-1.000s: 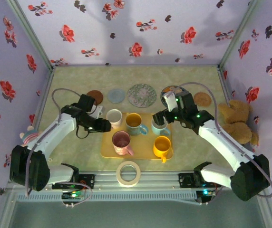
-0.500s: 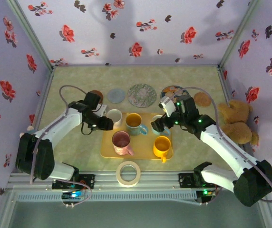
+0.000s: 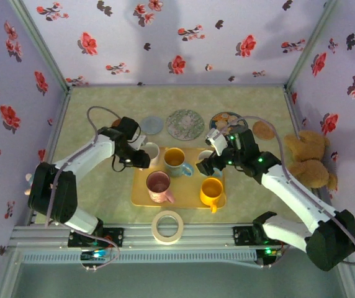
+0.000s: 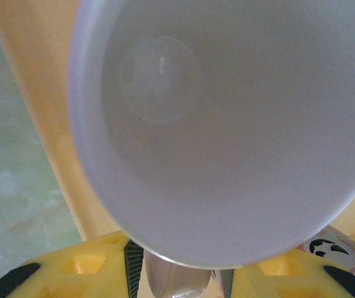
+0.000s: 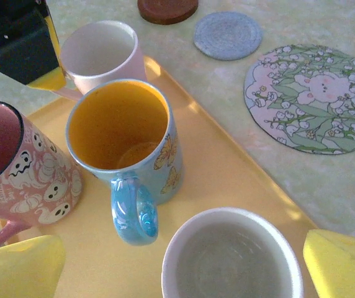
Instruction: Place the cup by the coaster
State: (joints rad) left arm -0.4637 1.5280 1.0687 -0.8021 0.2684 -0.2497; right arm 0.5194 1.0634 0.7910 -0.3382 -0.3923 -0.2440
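A white cup (image 3: 150, 151) stands at the back left of the yellow tray (image 3: 187, 191). My left gripper (image 3: 138, 159) is at its left side, and in the left wrist view the cup (image 4: 227, 124) looms above the gripper (image 4: 180, 280), whose yellow fingers (image 4: 84, 267) are closing in on the handle from both sides. My right gripper (image 3: 207, 162) hovers open over a second white cup (image 5: 233, 261), its fingertips (image 5: 342, 261) wide on either side. Behind the tray lie a brown coaster (image 5: 167, 9), a blue-grey coaster (image 3: 152, 124) and a large floral coaster (image 3: 185, 124).
Also on the tray are a blue cup with a yellow inside (image 3: 175, 160), a pink cup (image 3: 159, 185) and a yellow cup (image 3: 211, 189). A patterned plate (image 3: 225, 118) and a tan coaster (image 3: 264, 129) sit back right. Near the front lies a tape roll (image 3: 167, 226); a teddy bear (image 3: 311, 158) sits right.
My left gripper has moved back and right to the white cup's handle, and its jaws have narrowed around it. My right gripper has drifted slightly left over its cup, still open.
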